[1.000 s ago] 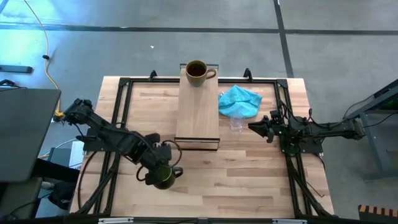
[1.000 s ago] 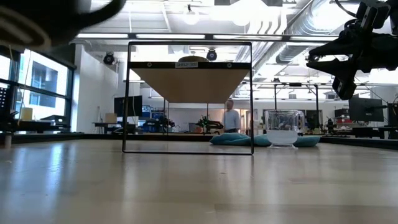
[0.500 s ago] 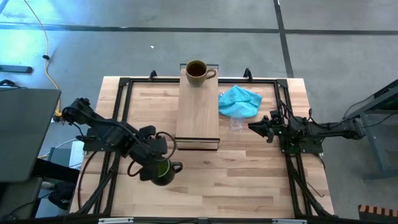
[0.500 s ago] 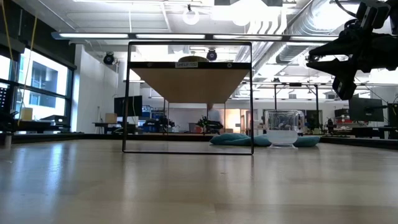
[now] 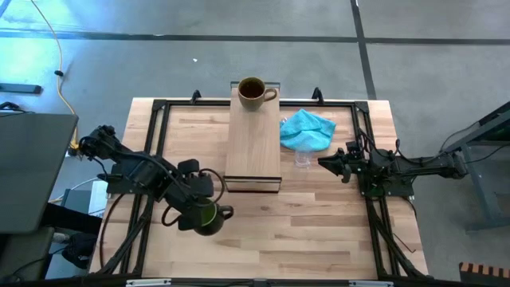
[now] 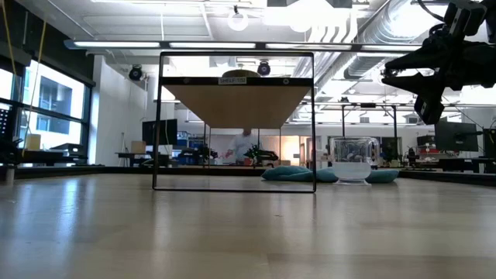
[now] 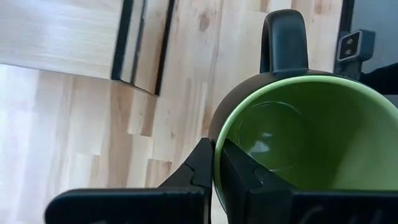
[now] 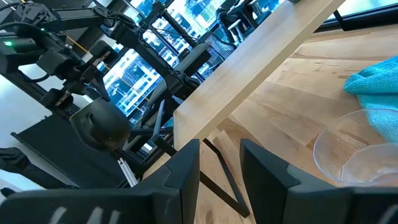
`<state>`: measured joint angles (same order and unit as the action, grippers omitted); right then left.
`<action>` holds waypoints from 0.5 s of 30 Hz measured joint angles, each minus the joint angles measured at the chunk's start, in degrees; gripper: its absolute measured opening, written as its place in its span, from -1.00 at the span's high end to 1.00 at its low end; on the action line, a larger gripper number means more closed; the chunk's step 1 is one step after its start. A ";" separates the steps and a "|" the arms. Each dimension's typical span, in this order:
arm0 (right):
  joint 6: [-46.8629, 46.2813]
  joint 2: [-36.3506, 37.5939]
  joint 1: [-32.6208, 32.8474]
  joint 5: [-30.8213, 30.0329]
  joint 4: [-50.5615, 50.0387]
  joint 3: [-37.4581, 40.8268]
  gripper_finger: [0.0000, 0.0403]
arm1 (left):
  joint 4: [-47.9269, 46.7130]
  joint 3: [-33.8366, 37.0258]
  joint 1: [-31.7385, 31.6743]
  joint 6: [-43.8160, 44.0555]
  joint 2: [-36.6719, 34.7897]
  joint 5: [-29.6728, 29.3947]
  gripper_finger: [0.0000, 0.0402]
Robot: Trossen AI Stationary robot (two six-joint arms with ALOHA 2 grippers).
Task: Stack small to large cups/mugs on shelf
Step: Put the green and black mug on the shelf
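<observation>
Left gripper [image 7: 214, 163] clamped on green mug [image 7: 292, 143] rim, mug cut off, right gripper [image 8: 219, 163] parted near half-seen glass cup [image 8: 357, 155]

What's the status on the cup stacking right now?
Left gripper shut on green mug, held near the shelf end. Right gripper open, by glass cup. Brown mug on shelf. Turquoise cloth touches the glass cup.

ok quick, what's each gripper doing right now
Left gripper: shut on the rim of the dark green mug, held above the table.
Right gripper: open, empty, beside the clear glass cup.
</observation>
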<state>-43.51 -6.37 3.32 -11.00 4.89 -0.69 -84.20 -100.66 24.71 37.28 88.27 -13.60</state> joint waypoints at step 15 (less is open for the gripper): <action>0.02 0.00 -0.01 -0.01 -0.02 0.00 0.47 | 0.07 -5.48 -8.16 -8.15 0.00 -0.92 1.00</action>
<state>-43.48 -6.37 3.31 -11.00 4.86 -0.69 -84.14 -106.14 16.54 29.13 88.27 -14.51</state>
